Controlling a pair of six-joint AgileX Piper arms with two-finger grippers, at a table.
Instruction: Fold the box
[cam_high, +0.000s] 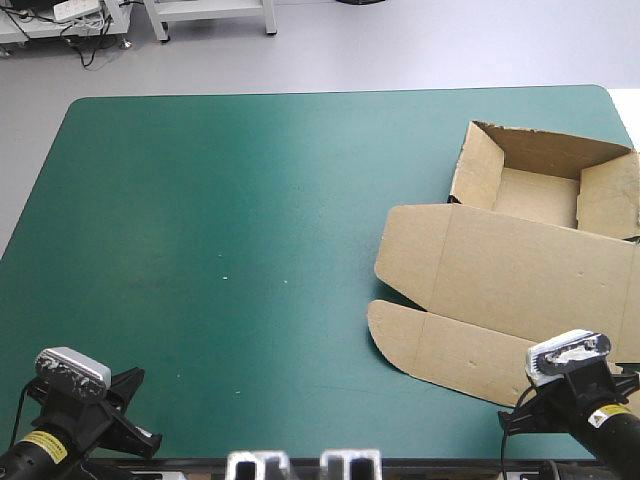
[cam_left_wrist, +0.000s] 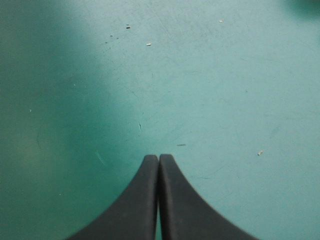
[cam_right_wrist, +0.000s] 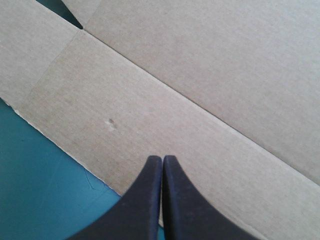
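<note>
One teal-green table (cam_high: 250, 200), and the brown box (cam_high: 520, 275) sits at its right side, tray open, lid lying flat. Right gripper (cam_right_wrist: 162, 160): jaws pressed together, holding nothing, the box's flat lid under and ahead of them. Left gripper (cam_left_wrist: 159, 158): jaws together too, gripping nothing, only bare cover ahead.

My claw (cam_right_wrist: 162, 159) is closed, black fingers meeting in one point over the flat brown box (cam_right_wrist: 190, 90), near its edge. A crease (cam_right_wrist: 200, 107) runs ahead, with a small dent (cam_right_wrist: 111, 124) before it. Teal-green table (cam_right_wrist: 40, 185) lies alongside.
</note>
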